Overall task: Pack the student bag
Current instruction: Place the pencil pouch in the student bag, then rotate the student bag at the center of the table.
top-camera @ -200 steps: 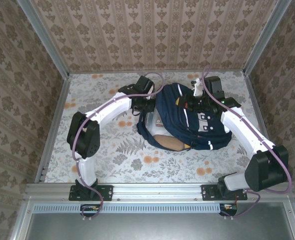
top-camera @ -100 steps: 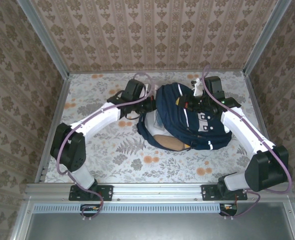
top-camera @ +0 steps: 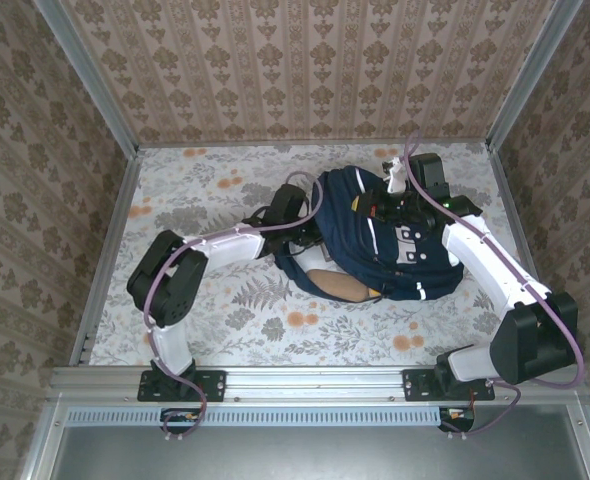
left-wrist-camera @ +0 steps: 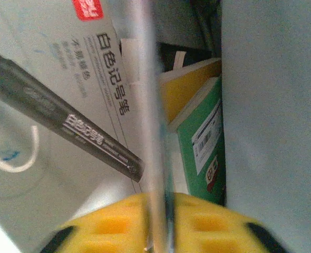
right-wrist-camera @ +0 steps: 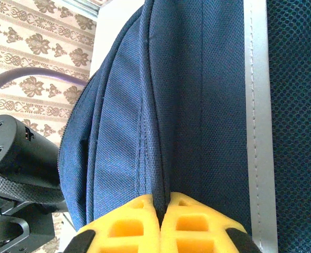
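The student bag (top-camera: 395,240), navy with white stripes, lies right of the table's middle with its mouth facing left. My right gripper (top-camera: 383,205) is shut on a fold of its blue fabric (right-wrist-camera: 161,203) near the top, holding it up. My left gripper (top-camera: 300,222) is at the bag's mouth. Between its yellow fingers (left-wrist-camera: 161,221) stands the thin clear edge of a marker pack (left-wrist-camera: 147,105), with a black marker (left-wrist-camera: 66,132) on a grey card. Whether the pads press it is unclear. A green book (left-wrist-camera: 200,147) and a yellow book (left-wrist-camera: 184,89) lie just beyond it.
A tan rounded thing (top-camera: 335,285) lies at the bag's near edge. The floral table top (top-camera: 205,300) stretches to the left and front. Metal frame posts and patterned walls (top-camera: 295,70) close in the sides and back.
My left arm has swung in from the bag's left side to its mouth, and its elbow has drawn in. The right arm and the bag have stayed put.
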{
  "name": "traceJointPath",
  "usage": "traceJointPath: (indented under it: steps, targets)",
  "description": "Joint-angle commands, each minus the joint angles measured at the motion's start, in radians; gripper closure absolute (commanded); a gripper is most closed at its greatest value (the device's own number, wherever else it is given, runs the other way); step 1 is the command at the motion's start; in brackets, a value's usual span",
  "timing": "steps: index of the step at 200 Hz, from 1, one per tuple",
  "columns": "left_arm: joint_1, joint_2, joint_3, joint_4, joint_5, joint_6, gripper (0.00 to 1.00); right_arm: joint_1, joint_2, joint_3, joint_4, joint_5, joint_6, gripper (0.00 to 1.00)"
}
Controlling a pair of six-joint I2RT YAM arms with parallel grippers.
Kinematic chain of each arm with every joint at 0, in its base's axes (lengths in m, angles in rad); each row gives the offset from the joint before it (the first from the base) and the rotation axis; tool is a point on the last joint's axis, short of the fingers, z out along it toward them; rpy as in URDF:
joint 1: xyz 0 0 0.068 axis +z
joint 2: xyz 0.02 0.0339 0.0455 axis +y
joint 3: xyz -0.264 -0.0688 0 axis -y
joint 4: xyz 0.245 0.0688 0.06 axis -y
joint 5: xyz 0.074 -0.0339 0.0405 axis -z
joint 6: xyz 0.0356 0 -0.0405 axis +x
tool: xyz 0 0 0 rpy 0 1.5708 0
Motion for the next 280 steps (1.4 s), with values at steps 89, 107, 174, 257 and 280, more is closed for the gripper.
traceJointPath:
  steps: [89,107,174,257,280]
  targets:
    - [0.076,-0.237,0.033,-0.534,-0.175,0.314,0.13,-0.002,-0.062,-0.018,0.049,-0.03,-0.016,0.74]
    - [0.115,-0.242,0.04,-0.598,-0.217,0.369,0.14,-0.001,-0.078,-0.041,0.035,-0.018,-0.013,0.68]
    - [0.217,0.038,0.269,-0.671,-0.164,0.555,0.28,0.02,-0.231,-0.235,-0.072,0.126,0.03,0.72]
    - [0.24,0.282,0.452,-0.78,-0.161,0.674,0.76,0.13,-0.408,-0.519,-0.133,0.276,0.181,0.77]
    - [0.251,0.217,0.367,-0.736,-0.204,0.648,1.0,0.132,-0.385,-0.566,-0.11,0.297,0.192,0.77]
